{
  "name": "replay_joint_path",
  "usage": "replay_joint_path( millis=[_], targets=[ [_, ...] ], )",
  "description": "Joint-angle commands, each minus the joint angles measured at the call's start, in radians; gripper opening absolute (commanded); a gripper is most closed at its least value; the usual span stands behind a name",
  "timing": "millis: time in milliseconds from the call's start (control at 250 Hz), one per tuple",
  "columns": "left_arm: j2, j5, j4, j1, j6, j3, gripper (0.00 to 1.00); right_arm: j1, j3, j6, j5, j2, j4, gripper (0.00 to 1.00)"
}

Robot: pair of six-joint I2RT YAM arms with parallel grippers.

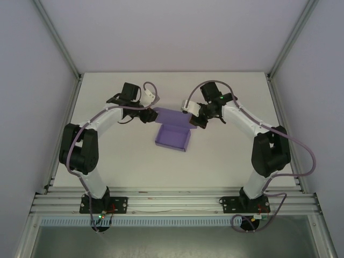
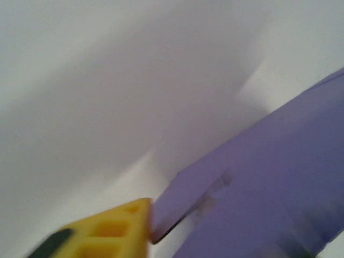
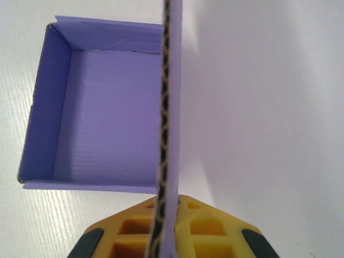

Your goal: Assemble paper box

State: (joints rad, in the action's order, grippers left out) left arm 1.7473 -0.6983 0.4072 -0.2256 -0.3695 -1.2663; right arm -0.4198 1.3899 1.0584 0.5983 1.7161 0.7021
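The white surface carries the paper box mid-way, nearer its far edge. The right tool pinches the raised lid flap. The left tool meets the lid flap, but its grip cannot be told. The fold probably wants slow, square creasing.

Purple paper box (faint ribbing inside), yellow jaws, white table

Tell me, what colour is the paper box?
The paper box is purple; the right wrist view shows it best.
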Motion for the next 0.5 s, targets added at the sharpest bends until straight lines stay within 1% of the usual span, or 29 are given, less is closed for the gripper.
replay_joint_path(
  millis=[0,76,184,244,308,368,424,496],
  targets=[
    [-0.017,-0.018,-0.013,-0.023,-0.010,-0.002,0.13,0.000,0.014,-0.029,-0.022,0.013,-0.018,0.00],
    [-0.035,-0.005,-0.065,-0.036,0.024,0.023,0.00,0.001,0.006,-0.079,-0.037,0.007,-0.066,0.00],
    [-0.079,0.055,-0.163,-0.048,0.095,0.075,0.00,0.001,-0.022,-0.106,-0.028,-0.021,-0.115,0.00],
    [-0.105,0.089,-0.209,-0.052,0.127,0.108,0.00,0.000,-0.046,-0.139,-0.052,-0.039,-0.165,0.00],
    [-0.124,0.141,-0.244,-0.056,0.202,0.126,0.00,0.000,-0.060,-0.259,-0.114,-0.047,-0.261,0.00],
    [-0.138,0.157,-0.268,-0.064,0.270,0.142,0.00,-0.001,-0.057,-0.412,-0.159,-0.048,-0.334,0.00],
    [-0.155,0.201,-0.311,-0.083,0.334,0.173,0.00,-0.015,-0.049,-0.570,-0.220,-0.046,-0.381,0.00],
    [-0.175,0.308,-0.368,-0.118,0.405,0.213,0.00,-0.047,-0.054,-0.767,-0.339,-0.047,-0.440,0.00]
  ],
)
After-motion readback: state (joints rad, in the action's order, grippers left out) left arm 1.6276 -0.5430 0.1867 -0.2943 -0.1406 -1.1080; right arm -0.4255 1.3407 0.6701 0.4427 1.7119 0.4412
